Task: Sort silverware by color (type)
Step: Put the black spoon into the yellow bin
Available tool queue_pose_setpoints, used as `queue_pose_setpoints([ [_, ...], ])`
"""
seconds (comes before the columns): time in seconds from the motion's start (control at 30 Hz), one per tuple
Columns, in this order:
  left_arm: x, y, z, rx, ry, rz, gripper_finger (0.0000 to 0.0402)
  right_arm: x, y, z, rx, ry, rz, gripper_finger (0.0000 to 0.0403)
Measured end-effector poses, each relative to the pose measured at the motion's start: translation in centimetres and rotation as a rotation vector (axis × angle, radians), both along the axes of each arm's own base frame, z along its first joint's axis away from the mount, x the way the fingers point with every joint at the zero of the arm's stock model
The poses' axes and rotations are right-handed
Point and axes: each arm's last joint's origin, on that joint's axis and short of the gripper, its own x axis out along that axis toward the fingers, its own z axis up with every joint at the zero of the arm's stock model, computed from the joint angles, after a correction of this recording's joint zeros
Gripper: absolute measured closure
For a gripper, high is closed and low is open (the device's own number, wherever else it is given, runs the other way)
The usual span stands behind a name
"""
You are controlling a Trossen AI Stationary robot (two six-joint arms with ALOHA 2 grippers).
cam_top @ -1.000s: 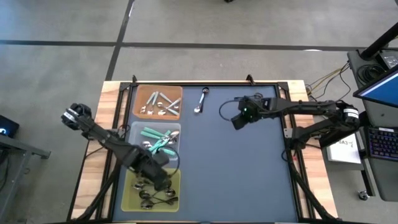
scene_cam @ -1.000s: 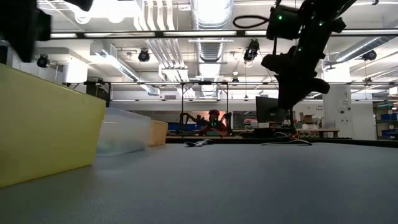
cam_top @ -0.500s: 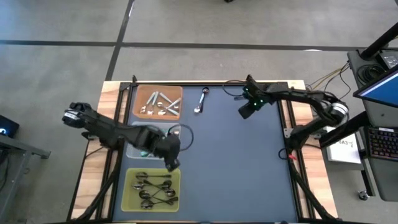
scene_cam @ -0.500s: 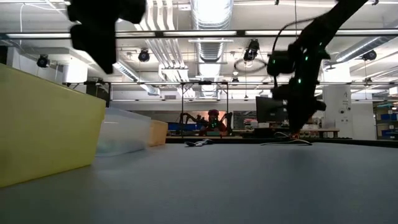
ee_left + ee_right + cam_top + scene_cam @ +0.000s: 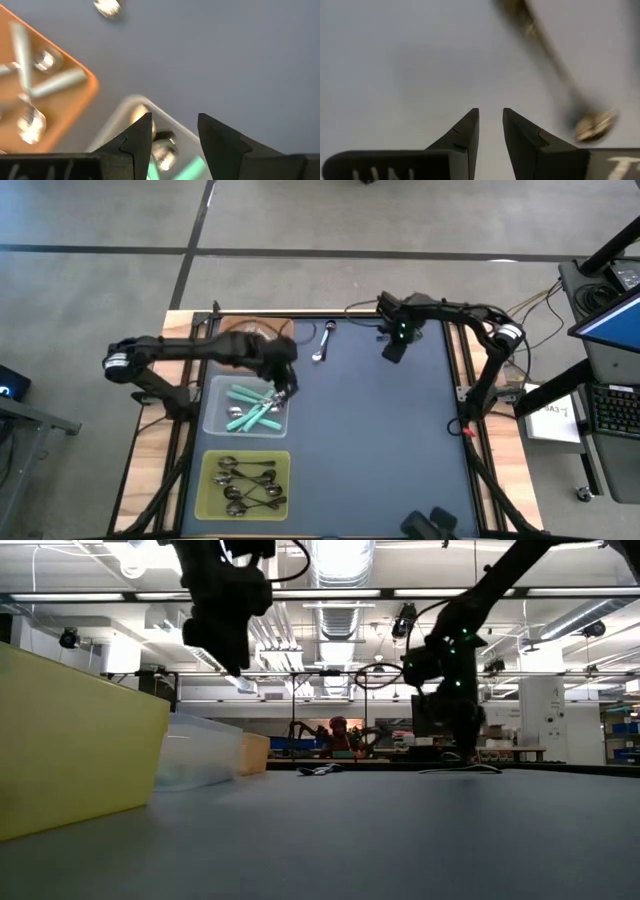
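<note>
One shiny silver spoon (image 5: 323, 340) lies against a dark one on the dark mat near the far edge. Along the mat's left side stand three trays. The orange tray (image 5: 228, 330) holds silver spoons. The clear tray (image 5: 215, 420) holds teal-handled spoons (image 5: 250, 408). The yellow-green tray (image 5: 212, 480) holds dark spoons (image 5: 245, 485). My left gripper (image 5: 287, 390) hangs open over the clear tray's far right corner (image 5: 140, 102), with nothing between its fingers. My right gripper (image 5: 392, 352) points down over the mat right beside another spoon. It is open by a narrow gap and holds nothing.
The left arm (image 5: 200, 352) reaches across the orange tray and hides part of it. Bare mat (image 5: 380, 450) spreads over the middle, near and right parts of the table. In the low view the yellow-green tray's wall (image 5: 70, 740) stands close at the left.
My left gripper has swung from above the yellow-green tray toward the far edge and now hangs over the clear tray's far right corner. My right gripper has sunk toward the mat, turned about, and shifted a little toward the far edge.
</note>
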Motion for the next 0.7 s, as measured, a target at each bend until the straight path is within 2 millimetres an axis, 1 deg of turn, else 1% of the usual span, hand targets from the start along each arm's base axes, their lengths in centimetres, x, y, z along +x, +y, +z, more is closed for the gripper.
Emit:
queue_pose_setpoints([
  [0.13, 0.0, 3.0, 0.7, 0.043, -0.058, 0.038, 0.0261, 0.8, -1.7, 1.1, -0.068, -0.017, 0.195, 0.0323],
  [0.23, -0.2, 4.7, 1.2, 0.067, -0.083, 0.067, 0.0261, 1.0, -2.8, 1.2, -0.089, -0.019, 0.264, 0.0323],
  [0.3, -0.4, 5.6, 1.6, 0.081, -0.094, 0.077, 0.0261, 1.2, -3.6, 1.1, -0.091, -0.019, 0.267, 0.0323],
  [0.43, -0.5, 6.4, 2.4, 0.104, -0.109, 0.074, 0.0261, 1.1, -5.1, 0.7, -0.089, -0.016, 0.242, 0.0323],
  [0.53, -0.5, 6.5, 2.8, 0.118, -0.111, 0.050, 0.0261, 0.9, -6.0, 0.2, -0.082, -0.011, 0.206, 0.0323],
  [0.7, -0.6, 6.5, 3.2, 0.129, -0.097, 0.015, 0.0261, 0.5, -6.4, -0.4, -0.046, 0.010, 0.182, 0.0306],
])
